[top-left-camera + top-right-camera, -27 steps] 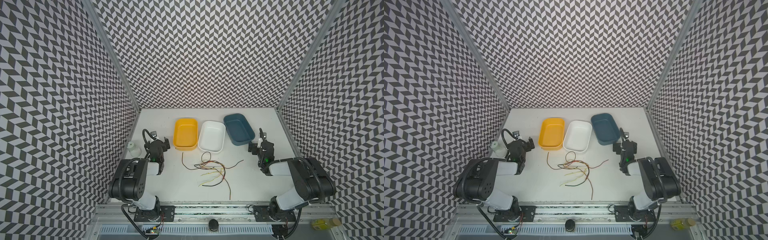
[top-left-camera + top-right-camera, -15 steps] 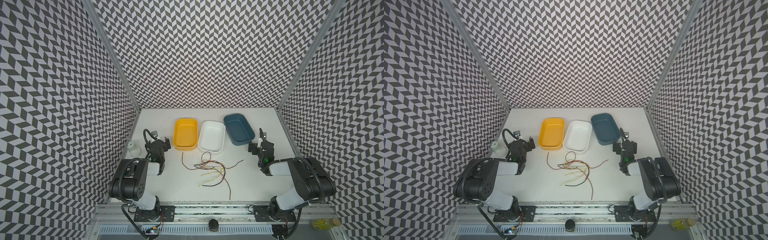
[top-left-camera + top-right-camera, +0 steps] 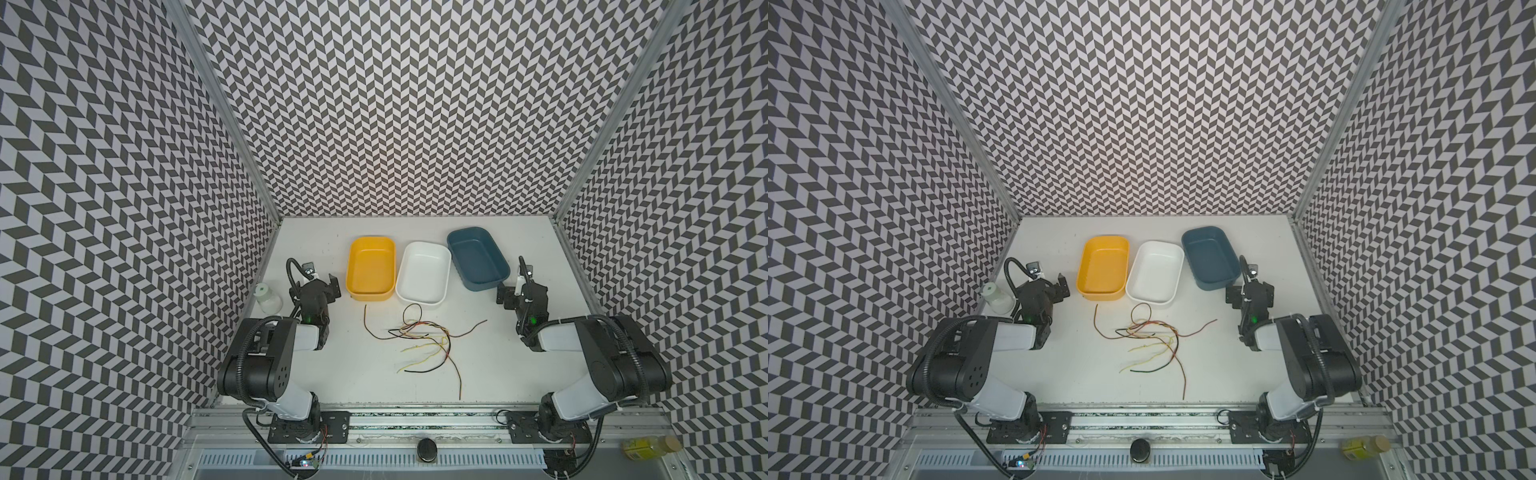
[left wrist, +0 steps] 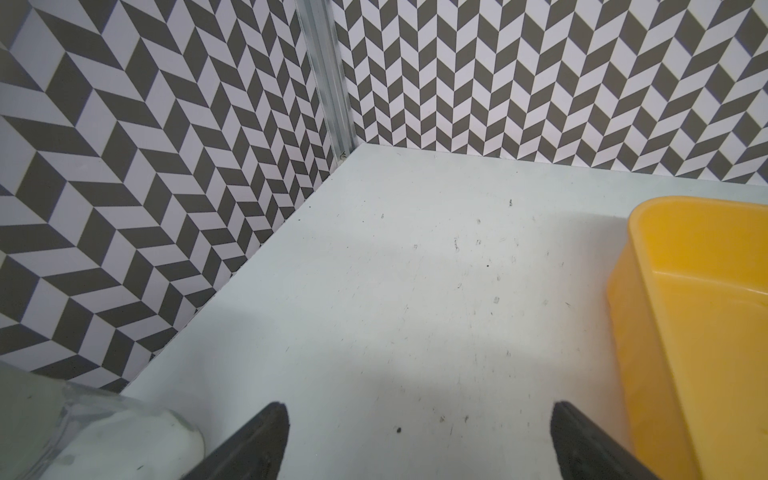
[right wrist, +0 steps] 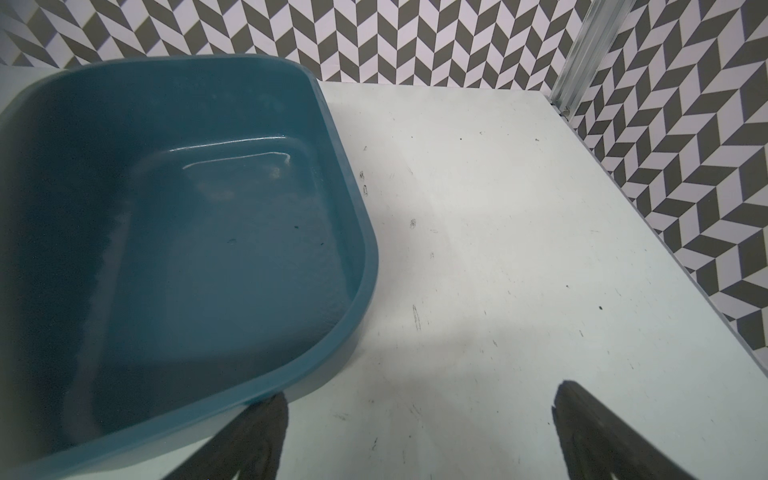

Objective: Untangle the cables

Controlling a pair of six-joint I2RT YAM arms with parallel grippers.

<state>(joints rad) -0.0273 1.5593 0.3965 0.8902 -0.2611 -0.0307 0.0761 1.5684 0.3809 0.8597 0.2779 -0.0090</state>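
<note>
The white bench point(image 3: 498, 374) is carrying a yellow tray point(image 3: 371, 270), a white tray point(image 3: 424, 272) and a dark blue tray point(image 3: 478, 262), sitting side by side toward its back. Tangled cables point(image 3: 411, 330) are lying in front of them, and a small clear jar point(image 3: 266, 297) is standing at the left edge.

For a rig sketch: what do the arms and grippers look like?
The left arm and right arm have black joints, white links and ribbed black hoses, with a green light at each wrist. The left gripper and right gripper have black, tapered fingers.
</note>
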